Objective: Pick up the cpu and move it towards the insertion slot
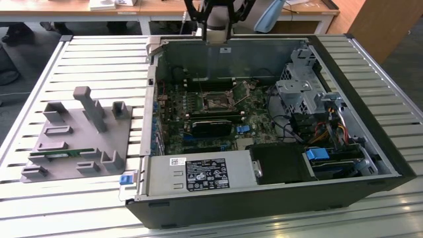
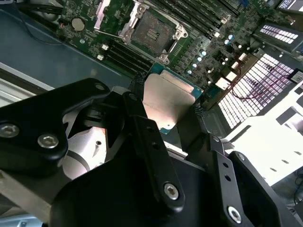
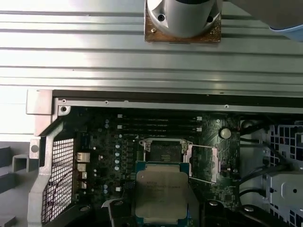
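Two matte black fingers [image 2: 142, 101] of the end effector [image 2: 166, 101] pinch the flat, shiny square cpu [image 2: 166, 97].

The exterior view looks down at my open computer case [image 1: 264, 124] from high off; both wrist views sit close above its circuit board [image 3: 113, 146], sharing the insertion slot [image 2: 151, 30] [image 3: 163, 150].

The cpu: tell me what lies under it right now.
The cpu hangs in the gripper above the circuit board, beside the open insertion slot. The patch of board directly below the chip is hidden by it.
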You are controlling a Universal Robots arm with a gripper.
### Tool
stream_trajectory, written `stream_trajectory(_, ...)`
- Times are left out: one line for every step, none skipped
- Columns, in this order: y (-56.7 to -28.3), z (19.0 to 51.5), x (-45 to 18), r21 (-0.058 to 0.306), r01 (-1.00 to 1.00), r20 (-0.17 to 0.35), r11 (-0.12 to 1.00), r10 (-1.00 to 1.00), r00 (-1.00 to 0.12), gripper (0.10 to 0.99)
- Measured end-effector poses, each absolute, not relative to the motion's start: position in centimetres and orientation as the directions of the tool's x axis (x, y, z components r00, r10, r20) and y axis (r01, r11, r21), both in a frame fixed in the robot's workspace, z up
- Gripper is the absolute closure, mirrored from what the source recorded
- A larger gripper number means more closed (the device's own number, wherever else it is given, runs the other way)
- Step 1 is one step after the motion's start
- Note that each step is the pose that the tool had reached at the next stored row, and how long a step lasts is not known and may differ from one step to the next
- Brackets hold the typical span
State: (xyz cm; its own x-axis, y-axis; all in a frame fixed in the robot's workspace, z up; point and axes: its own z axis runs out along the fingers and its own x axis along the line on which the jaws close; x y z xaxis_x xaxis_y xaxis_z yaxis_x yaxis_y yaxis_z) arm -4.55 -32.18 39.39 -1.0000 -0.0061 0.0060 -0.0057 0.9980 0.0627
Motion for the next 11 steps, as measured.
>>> stream_trajectory(-32.16,39.37,-4.31,0.063,-0.005,0.006,0.998,-0.005,-1.0,0.557)
stream_trajectory(-32.16,39.34,-4.07,0.063,-0.004,0.006,0.998,-0.005,-1.0,0.557)
stream_trajectory(-32.15,39.32,-3.86,0.063,-0.004,0.006,0.998,-0.005,-1.0,0.557)
stream_trajectory(-32.15,39.3,-3.71,0.063,-0.004,0.006,0.998,-0.004,-1.0,0.557)
stream_trajectory(-32.16,39.29,-3.68,0.063,-0.004,0.006,0.998,-0.004,-1.0,0.557)
stream_trajectory(-32.16,39.3,-3.68,0.063,-0.004,0.006,0.998,-0.004,-1.0,0.557)
stream_trajectory(-32.16,39.3,-3.67,0.063,-0.004,0.006,0.998,-0.004,-1.0,0.557)
stream_trajectory(-32.15,39.3,-3.67,0.063,-0.004,0.006,0.998,-0.004,-1.0,0.557)
stream_trajectory(-32.15,39.3,-3.66,0.063,-0.004,0.006,0.998,-0.004,-1.0,0.557)
stream_trajectory(-32.15,39.29,-3.66,0.063,-0.004,0.006,0.998,-0.004,-1.0,0.557)
stream_trajectory(-32.15,39.3,-3.65,0.063,-0.004,0.006,0.998,-0.004,-1.0,0.557)
